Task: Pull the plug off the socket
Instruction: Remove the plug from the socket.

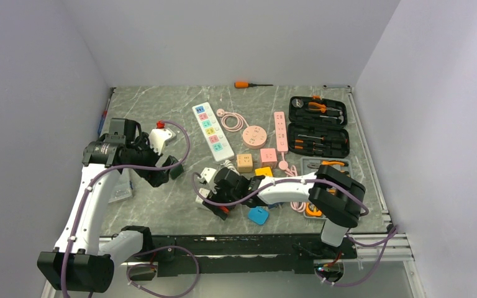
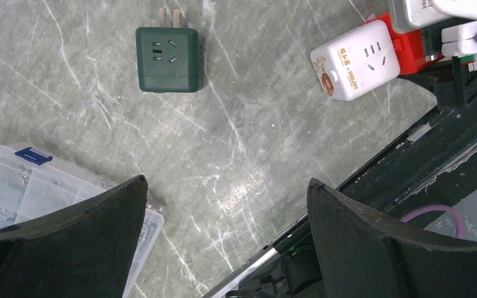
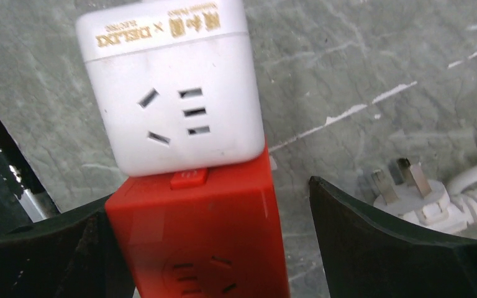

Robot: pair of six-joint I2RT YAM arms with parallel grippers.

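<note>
- Grey table: white plug seated in red socket, near front edge.
- Right gripper open astride socket, nothing held; left gripper wide, empty.
- Plug likely light, rigid, slick: pinch flat sides.

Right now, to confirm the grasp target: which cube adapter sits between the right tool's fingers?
The red cube, joined to the white cube, lies between the fingers of the right tool. The dark green cube lies alone elsewhere.

Behind the left pincer and the right pincer, white arm shells are joined by black joint housings. Purple cables are looped alongside. Matte black, wedge-shaped fingers are fitted at each pincer's front.
</note>
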